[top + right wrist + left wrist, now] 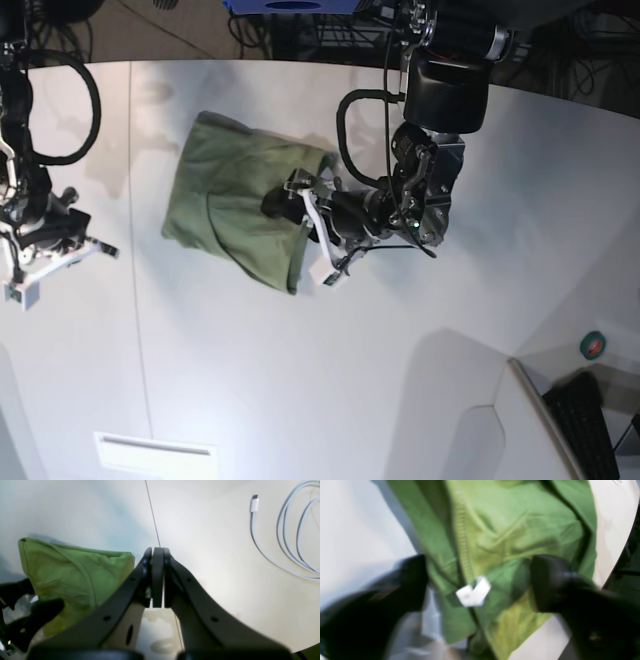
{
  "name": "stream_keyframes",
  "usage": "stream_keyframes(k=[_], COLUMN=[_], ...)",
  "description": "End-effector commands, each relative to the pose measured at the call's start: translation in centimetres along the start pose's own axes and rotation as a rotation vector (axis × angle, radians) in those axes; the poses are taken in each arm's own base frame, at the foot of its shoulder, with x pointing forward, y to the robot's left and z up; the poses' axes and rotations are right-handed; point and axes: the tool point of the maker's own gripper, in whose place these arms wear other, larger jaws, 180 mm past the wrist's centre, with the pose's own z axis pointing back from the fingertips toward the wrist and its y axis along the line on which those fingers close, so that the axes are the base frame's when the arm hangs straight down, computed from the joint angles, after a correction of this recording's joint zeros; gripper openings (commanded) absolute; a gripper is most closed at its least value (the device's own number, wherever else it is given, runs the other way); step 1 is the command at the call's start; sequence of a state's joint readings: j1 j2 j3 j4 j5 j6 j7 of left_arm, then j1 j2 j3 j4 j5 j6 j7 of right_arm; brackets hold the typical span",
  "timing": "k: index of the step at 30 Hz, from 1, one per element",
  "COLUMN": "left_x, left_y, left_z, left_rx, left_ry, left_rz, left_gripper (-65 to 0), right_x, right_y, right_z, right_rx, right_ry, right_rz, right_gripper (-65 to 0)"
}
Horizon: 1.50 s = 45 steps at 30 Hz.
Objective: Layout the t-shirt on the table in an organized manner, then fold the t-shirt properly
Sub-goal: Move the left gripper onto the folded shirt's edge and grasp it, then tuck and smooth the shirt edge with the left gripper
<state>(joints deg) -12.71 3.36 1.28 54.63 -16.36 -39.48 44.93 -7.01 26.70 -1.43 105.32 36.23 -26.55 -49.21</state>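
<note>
The olive-green t-shirt (235,200) lies bunched in a folded heap on the white table (300,380), toward the far side. My left gripper (305,228) is down at the shirt's right edge, its jaws apart. In the blurred left wrist view, its black fingers (412,580) straddle the t-shirt (510,530), and a small white tag (473,595) shows between them. My right gripper (157,552) is shut and empty over bare table (200,542), to the left of the t-shirt (75,575). In the base view, the right gripper (75,248) sits far left, away from the cloth.
A white cable (287,537) loops on the table to the left of the right gripper. A thin dark seam (152,512) crosses the tabletop. A green tape roll (592,345) and a keyboard (590,400) lie beyond the table's near right corner.
</note>
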Motion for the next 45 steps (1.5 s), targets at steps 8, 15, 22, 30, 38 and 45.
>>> stream_keyframes(k=[8, 15, 22, 30, 38, 45], left_x=[2.9, 3.1, 4.2, 6.2, 5.9, 5.8], left_y=[-1.2, -2.0, -3.3, -6.0, -7.0, -7.1], left_z=[-0.3, -0.5, -1.2, -2.2, -2.7, -2.7], left_rx=[-0.014, 0.024, -0.004, -0.027, -0.060, -0.064], left_ry=[0.046, 0.373, 0.489, 0.455, 0.426, 0.426], left_rz=[-0.179, -0.713, -1.137, -1.223, -1.217, -1.216], left_gripper=[-65.0, -65.0, -65.0, -65.0, -65.0, -65.0], right_x=[1.8, 0.2, -2.3, -5.8, -6.5, -6.2], right_y=[-2.8, -5.2, -6.8, -8.0, -7.6, -7.4], right_z=[1.0, 1.3, 1.6, 2.0, 1.9, 1.8], right_rx=[-0.054, -0.105, -0.135, -0.167, -0.161, -0.155], right_ry=[-0.062, -0.036, -0.003, 0.047, 0.060, 0.055], right_rz=[-0.038, -0.074, -0.176, -0.253, -0.267, -0.268], right_gripper=[-65.0, -65.0, -65.0, -65.0, -65.0, -65.0])
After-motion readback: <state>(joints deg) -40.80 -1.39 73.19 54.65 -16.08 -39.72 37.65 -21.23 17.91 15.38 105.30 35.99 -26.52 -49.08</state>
